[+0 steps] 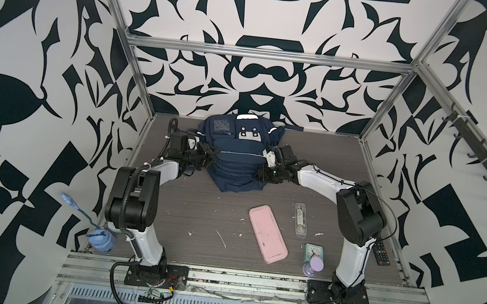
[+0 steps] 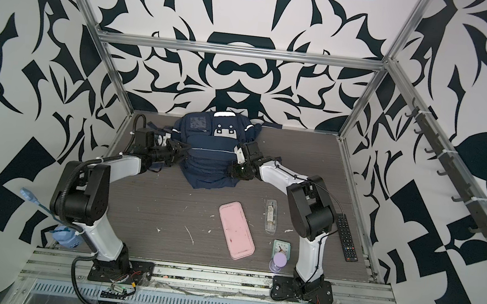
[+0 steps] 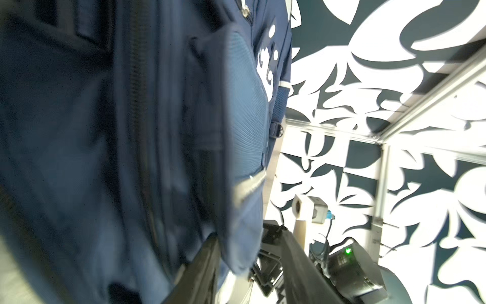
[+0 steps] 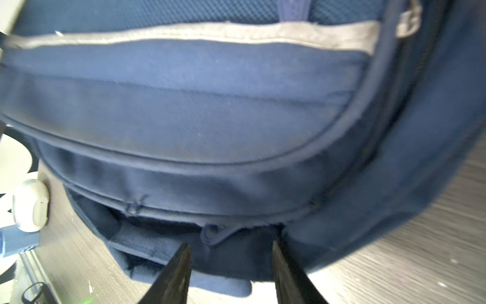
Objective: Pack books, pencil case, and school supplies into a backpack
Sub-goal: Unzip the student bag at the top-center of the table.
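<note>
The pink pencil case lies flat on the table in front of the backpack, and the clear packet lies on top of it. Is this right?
Not quite: in both top views the clear packet lies on the table beside the pink pencil case, apart from it, not on top. The rest holds.

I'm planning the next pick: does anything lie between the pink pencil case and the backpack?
Nothing visible does. In both top views the table between the pencil case and the backpack holds only tiny white flecks; the clear packet lies off to one side.
</note>
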`<state>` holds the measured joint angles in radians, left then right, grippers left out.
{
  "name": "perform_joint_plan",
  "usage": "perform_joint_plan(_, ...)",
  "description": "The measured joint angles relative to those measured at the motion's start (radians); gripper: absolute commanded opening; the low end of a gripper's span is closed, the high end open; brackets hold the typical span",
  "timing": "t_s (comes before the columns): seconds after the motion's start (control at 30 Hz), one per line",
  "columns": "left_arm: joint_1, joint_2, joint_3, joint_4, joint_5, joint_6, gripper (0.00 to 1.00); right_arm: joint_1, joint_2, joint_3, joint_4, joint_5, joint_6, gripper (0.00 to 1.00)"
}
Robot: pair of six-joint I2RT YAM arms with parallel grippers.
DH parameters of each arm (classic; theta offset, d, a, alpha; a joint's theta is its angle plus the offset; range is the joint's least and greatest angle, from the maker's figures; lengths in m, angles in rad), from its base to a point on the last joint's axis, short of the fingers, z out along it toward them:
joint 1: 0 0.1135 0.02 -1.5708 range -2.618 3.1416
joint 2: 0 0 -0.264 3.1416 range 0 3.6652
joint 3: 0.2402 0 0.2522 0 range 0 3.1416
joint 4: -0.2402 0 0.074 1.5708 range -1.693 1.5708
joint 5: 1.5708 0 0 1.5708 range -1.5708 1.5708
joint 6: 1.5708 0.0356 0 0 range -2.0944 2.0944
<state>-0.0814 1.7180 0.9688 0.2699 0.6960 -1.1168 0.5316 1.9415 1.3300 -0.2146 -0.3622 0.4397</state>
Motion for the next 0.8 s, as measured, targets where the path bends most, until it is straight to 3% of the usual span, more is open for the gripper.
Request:
perform_joint_plan(0.2, -0.082, -0.089, -0.033, -0.074, -0.062, 0.045, 0.59, 0.019, 0.006, -0.006, 0.019, -0.002, 0.016, 0.51)
perform_joint_plan(0.47, -0.227, -0.071, -0.035, -0.069, -0.114, 0.022, 0.61, 0.022, 0.006, -0.019, 0.037, -0.001, 0.026, 0.51)
perform_joint_plan(0.8, -0.267, 0.023, -0.008, -0.022, -0.180, -0.062, 0.60, 0.022, 0.006, -0.026, 0.048, 0.000, 0.028, 0.49)
